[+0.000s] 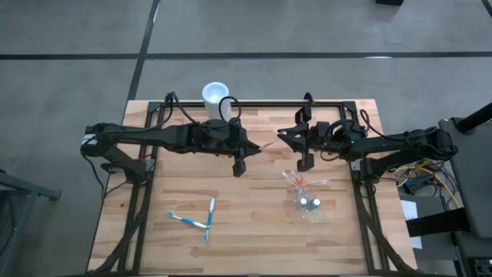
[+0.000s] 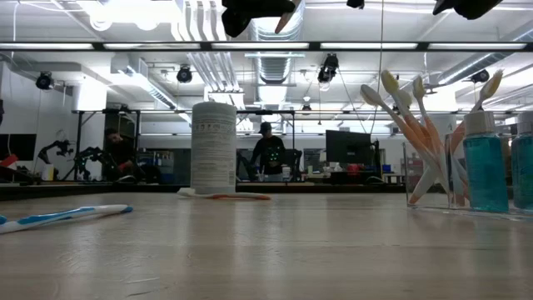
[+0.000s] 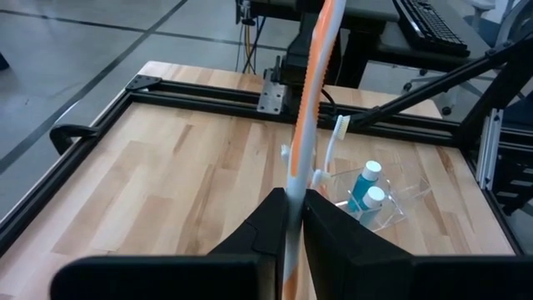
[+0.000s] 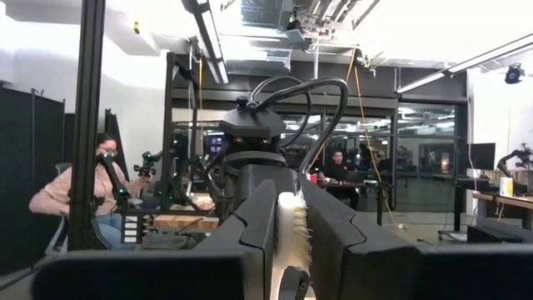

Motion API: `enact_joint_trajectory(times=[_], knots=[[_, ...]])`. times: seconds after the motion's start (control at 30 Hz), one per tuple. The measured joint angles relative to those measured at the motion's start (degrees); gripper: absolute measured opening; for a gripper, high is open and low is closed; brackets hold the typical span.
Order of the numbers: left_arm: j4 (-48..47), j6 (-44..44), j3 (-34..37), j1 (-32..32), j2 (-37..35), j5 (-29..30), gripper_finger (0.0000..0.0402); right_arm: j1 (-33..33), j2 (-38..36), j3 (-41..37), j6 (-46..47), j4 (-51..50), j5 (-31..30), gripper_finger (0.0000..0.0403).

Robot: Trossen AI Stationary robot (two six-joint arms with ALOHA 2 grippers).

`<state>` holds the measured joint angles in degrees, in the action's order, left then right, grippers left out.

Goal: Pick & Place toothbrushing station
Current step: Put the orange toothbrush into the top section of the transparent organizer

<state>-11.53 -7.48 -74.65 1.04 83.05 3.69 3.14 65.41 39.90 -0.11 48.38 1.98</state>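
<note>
Two blue-and-white toothbrushes (image 1: 192, 220) lie crossed on the table (image 1: 254, 238) near its front edge. Farther back on the right, a clear cup (image 1: 306, 194) stands holding more brushes. Above mid-table, the left gripper (image 1: 257, 148) and right gripper (image 1: 283, 135) both pinch one orange-and-white toothbrush (image 3: 306, 125) between them. A white cup (image 1: 215, 98) stands at the back.

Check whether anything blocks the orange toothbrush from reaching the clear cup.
Nothing visible does. Both the left hand and right hand grip the orange toothbrush in mid-air; only bare table separates it from the clear cup.
</note>
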Motion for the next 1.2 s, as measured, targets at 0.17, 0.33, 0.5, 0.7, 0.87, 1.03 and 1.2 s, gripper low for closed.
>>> enact_joint_trajectory(times=[0.17,0.33,0.5,0.7,0.87,1.03,1.2], knots=[[0.0,0.0,0.0,0.0,0.0,0.0,0.0037,0.0,0.0,0.0,0.1,0.0,0.0,0.0035],[0.0,0.0,0.0,0.0,0.0,0.0,0.0037,0.0,0.0,0.0,0.0,0.0,0.0,0.0034],[0.0,0.1,0.0,0.0,0.0,0.0,0.0037,0.0,0.0,0.0,0.0,-0.1,0.0,0.0034],[0.0,1.5,0.0,0.0,0.0,0.1,0.0037,0.0,0.0,0.0,0.0,-0.1,0.0,0.0034],[0.0,1.6,0.0,0.0,0.0,1.2,0.0037,0.0,0.0,0.0,0.0,-0.1,0.0,0.0033],[0.0,2.3,0.0,0.0,0.0,1.3,0.0037,0.0,0.0,0.0,0.0,-0.1,0.0,0.0033],[0.0,2.3,0.0,0.0,0.0,1.7,0.0044,0.0,0.0,0.0,0.0,-0.1,0.0,0.0033]])
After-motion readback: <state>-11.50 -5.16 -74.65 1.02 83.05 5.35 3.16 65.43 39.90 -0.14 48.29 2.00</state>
